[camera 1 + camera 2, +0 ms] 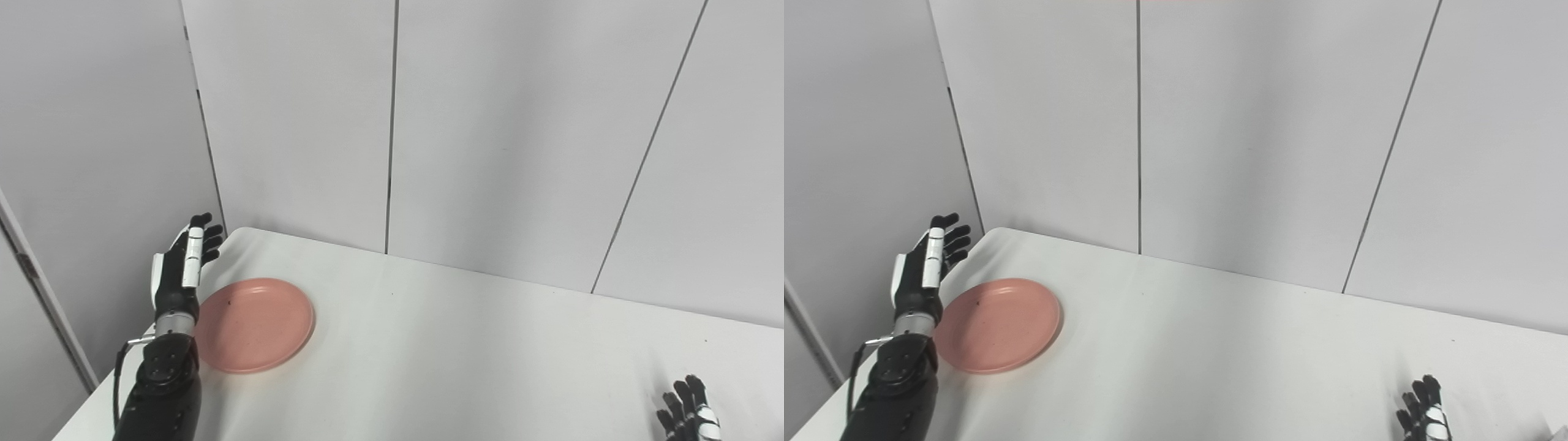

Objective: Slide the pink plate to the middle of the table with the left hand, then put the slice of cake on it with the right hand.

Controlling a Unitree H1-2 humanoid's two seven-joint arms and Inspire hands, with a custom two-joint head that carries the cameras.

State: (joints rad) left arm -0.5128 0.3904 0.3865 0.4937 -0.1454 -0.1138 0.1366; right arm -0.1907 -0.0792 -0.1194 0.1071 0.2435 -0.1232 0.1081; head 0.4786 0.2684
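Pale grey wall panels [490,122] with dark vertical seams stand behind a white table [459,343] that fills the lower part of both views. At about nine o'clock, the left hand [180,263] is raised edge-on by the table's left border, its fingers [205,236] extended and spread, grasping nothing. Just to its right, toward eight o'clock, the pink plate [254,324] lies flat near the table's left edge, its rim appearing to meet the left wrist from this angle. At five o'clock only the fingertips of the right hand [689,413] show above the bottom border; they look apart, and I cannot tell its state.
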